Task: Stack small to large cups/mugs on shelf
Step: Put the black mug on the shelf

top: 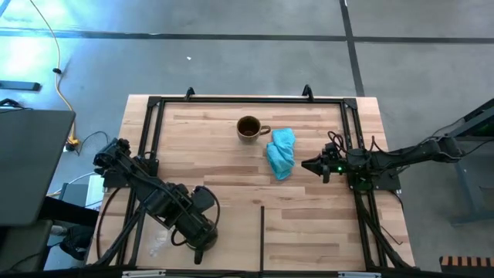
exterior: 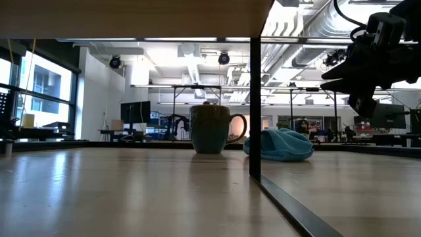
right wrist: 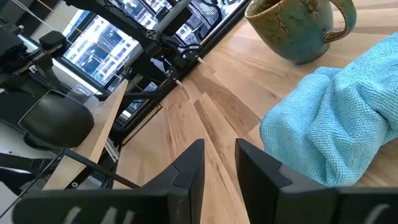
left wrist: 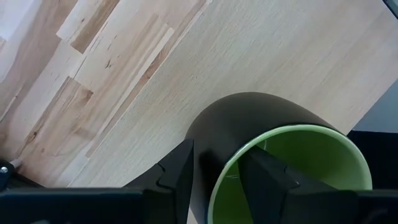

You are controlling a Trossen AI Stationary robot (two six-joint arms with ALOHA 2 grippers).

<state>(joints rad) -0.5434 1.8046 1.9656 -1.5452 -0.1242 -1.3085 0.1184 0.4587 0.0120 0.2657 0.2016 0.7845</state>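
Note:
My left gripper (top: 199,251) stands over the left part of the pale wooden shelf (top: 309,232), pointing steeply down. It is shut on the green mug (left wrist: 273,149), which is dark outside and green inside. A faint clear thing, perhaps the see-through cup (top: 158,243), lies beside that arm. On the table's far side the brown mug (top: 248,128) stands upright on its base, its handle pointing right. My right gripper (top: 310,164) hovers level at the right, just right of the blue cloth. A narrow gap shows between its fingers, with nothing in it. My left gripper holds the green mug by its rim (left wrist: 224,169). One finger (left wrist: 267,177) is inside the mug and the other finger (left wrist: 177,171) is against the dark outer wall. The fingers come from above. The mug hangs mouth up over the shelf (left wrist: 267,56); whether its base touches, I cannot tell.
A crumpled light-blue cloth (top: 281,152) lies between the brown mug and my right gripper. Black frame rails (top: 150,139) run along the table's left, right and far sides. A dark upright post (exterior: 253,99) stands under the shelf. Bare wood lies on the shelf's right half.

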